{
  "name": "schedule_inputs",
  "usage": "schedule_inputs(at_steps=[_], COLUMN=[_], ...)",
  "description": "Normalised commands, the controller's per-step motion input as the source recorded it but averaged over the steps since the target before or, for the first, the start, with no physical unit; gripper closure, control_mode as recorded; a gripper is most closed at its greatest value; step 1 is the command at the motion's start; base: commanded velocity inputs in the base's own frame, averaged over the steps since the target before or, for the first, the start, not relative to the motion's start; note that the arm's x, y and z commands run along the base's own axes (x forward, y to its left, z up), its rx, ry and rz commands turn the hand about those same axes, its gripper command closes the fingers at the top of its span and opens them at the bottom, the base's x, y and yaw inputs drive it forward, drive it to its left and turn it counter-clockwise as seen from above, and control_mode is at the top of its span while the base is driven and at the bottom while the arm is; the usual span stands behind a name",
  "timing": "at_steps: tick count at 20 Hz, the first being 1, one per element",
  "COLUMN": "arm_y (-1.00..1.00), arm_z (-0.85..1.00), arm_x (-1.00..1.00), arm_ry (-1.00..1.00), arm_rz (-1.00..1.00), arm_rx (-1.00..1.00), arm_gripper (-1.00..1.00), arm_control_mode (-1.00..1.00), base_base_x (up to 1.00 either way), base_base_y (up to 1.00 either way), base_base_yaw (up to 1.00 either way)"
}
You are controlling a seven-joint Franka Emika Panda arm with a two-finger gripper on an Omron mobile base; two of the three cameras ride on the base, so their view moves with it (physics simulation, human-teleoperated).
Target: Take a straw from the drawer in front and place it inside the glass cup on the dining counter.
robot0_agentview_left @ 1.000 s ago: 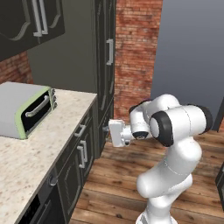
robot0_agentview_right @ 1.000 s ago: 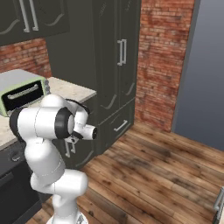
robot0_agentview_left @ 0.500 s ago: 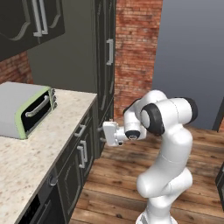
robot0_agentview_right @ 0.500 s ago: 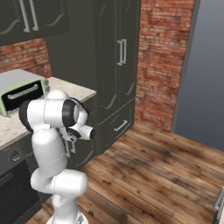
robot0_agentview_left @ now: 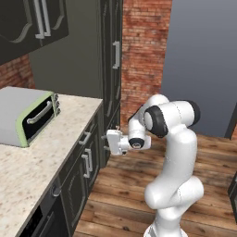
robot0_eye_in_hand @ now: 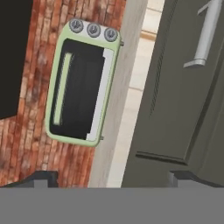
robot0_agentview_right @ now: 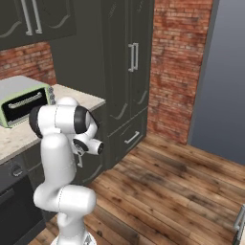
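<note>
Held out sideways from the bent arm, the end effector sits in the left base view just off the dark cabinet fronts below the table, close beside the drawer under the table's edge. The drawer is closed, its silver bar handle showing, and the green toaster oven stands on the table well back from the corner.

From the right base view the end effector is mostly hidden behind the forearm, so nothing about its fingers can be read there.

The hand view (rolled on its side) shows the toaster oven against brick, the table's pale edge, and a dark cabinet front with a silver handle. Both fingertips rise far apart at the bottom with nothing between them: spread and empty.

To do this reach well, I judge the hand should square up to the drawer's bar, straddle it, close firmly, then pull straight outward.
</note>
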Motion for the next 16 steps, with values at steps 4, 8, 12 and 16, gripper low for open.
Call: schedule_inputs(at_steps=[4,8,12,16], arm_y=[0.14,0.20,0.20,0.10], arm_z=[-0.16,-0.16,-0.17,-0.15], arm_x=[0.32,0.34,0.36,0.36], arm_ry=[0.00,0.00,0.00,0.00], arm_rz=[-0.06,-0.05,-0.04,-0.04], arm_rx=[0.03,0.03,0.03,0.02], arm_gripper=[-1.00,-1.00,-1.00,-1.00], arm_control_mode=[-1.00,-1.00,-1.00,-1.00], base_base_x=[0.00,0.00,0.00,0.00], base_base_y=[0.00,0.00,0.00,0.00], base_base_yaw=[0.00,0.00,0.00,0.00])
